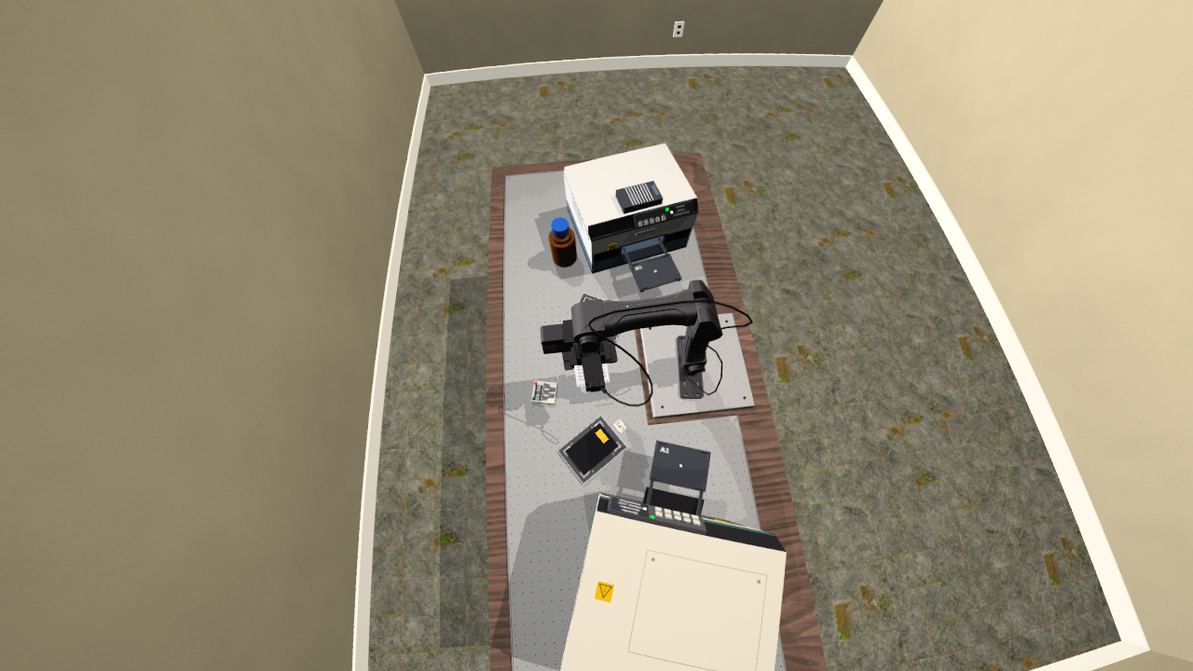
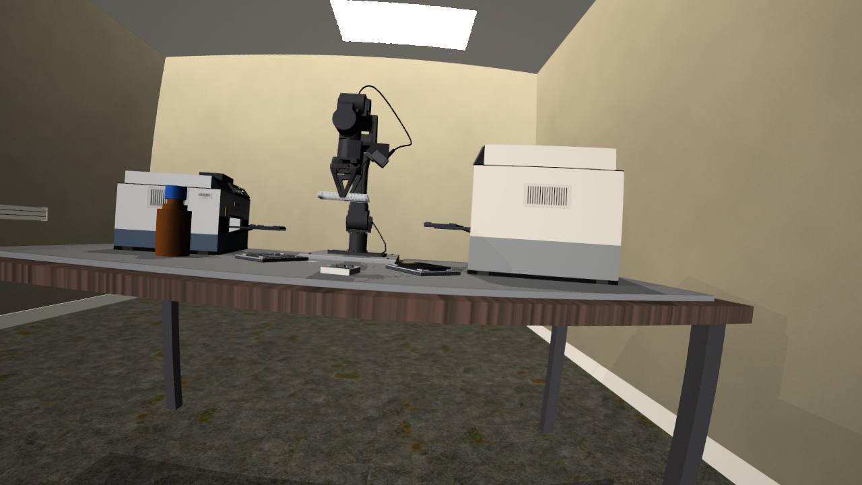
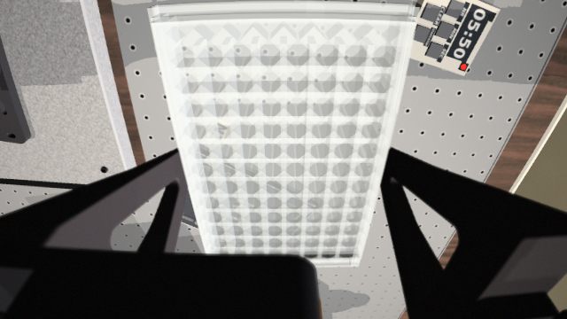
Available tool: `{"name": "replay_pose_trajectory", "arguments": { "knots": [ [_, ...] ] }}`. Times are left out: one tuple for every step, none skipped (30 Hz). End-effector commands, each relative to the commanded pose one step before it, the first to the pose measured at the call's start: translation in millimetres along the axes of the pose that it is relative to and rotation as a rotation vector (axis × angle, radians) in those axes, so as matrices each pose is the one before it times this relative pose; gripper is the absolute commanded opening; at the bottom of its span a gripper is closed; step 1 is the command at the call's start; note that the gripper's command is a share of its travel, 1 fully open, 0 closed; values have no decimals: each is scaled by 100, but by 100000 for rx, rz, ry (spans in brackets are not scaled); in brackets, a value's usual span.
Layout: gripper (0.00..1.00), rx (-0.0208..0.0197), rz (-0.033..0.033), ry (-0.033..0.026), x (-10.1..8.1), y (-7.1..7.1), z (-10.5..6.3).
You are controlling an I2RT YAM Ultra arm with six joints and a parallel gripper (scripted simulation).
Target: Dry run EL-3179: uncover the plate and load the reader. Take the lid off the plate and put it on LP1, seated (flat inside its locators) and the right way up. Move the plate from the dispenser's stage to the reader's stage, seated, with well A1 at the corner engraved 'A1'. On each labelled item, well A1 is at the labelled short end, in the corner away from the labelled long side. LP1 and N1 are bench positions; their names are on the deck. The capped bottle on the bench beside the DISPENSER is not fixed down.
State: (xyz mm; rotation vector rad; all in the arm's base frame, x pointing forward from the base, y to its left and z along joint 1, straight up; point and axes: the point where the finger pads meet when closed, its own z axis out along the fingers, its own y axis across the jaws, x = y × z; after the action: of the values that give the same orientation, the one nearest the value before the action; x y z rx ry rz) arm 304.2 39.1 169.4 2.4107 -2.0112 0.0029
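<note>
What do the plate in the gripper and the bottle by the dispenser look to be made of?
The plate, held in the gripper, looks like clear, glossy plastic: the bench's holes show through its wells. The bottle looks like brown amber glass or plastic, which one I cannot tell, with a blue cap.

Top view: reader [image 1: 676,583] cropped at 6 o'clock; plate [image 1: 579,376] mostly hidden beneath gripper [image 1: 588,376]. Wrist view: timer [image 3: 456,35] cropped at 12 o'clock.
</note>
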Motion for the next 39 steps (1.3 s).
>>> {"name": "replay_pose_trajectory", "arguments": {
  "knots": [
    [86,2435,-5733,-355,-1218,-208,-1189],
    [86,-66,-1166,-28,-267,-23,18],
    [86,-118,-492,-25,-266,-29,33],
    [86,-170,1429,-21,-265,-33,48],
    [86,-225,32,-19,-266,-32,64],
    [86,-279,0,-17,-266,-35,79],
    [86,-333,0,-13,-266,-38,95],
    [86,206,-1167,-8,-269,17,-62],
    [86,152,-1167,-10,-269,11,-46],
    [86,99,-1167,-13,-269,5,-30],
    [86,0,0,0,0,0,0],
    [86,0,0,0,0,0,0],
    [86,29,-1504,-15,-269,-3,-11],
    [86,-7,-1906,-17,-269,-8,0],
    [86,-59,-1550,-20,-268,-16,15],
    [86,-113,-1166,-25,-268,-23,31],
    [86,-165,-288,-21,-267,-29,46],
    [86,-219,1256,-13,-266,-32,62],
    [86,-275,0,-9,-266,-32,78],
    [86,218,-1167,-4,-270,18,-65],
    [86,164,-1167,-7,-269,12,-50],
    [86,110,-1550,-9,-269,6,-34],
    [86,56,-1907,-11,-269,-1,-18],
    [86,3,-1503,-14,-269,-9,-3],
    [86,-51,-1166,-17,-268,-16,13],
    [86,-105,-1166,-19,-268,-22,29],
    [86,-156,-492,-16,-267,-28,43],
    [86,0,0,0,0,0,0],
    [86,0,0,0,0,0,0],
    [86,239,-1167,2,-270,12,-72],
    [86,204,-1167,-2,-269,7,-61],
    [86,151,-1167,-6,-269,2,-46],
    [86,98,-1167,-13,-269,-4,-30],
    [86,42,-1167,-17,-269,-11,-14],
    [86,-13,-1167,-19,-268,-17,2],
    [86,-69,-1166,-22,-268,-23,18],
    [86,-121,-492,-21,-266,-29,33],
    [86,-173,1391,-18,-265,-33,49],
    [86,-228,70,-16,-266,-32,64]
  ]
}}
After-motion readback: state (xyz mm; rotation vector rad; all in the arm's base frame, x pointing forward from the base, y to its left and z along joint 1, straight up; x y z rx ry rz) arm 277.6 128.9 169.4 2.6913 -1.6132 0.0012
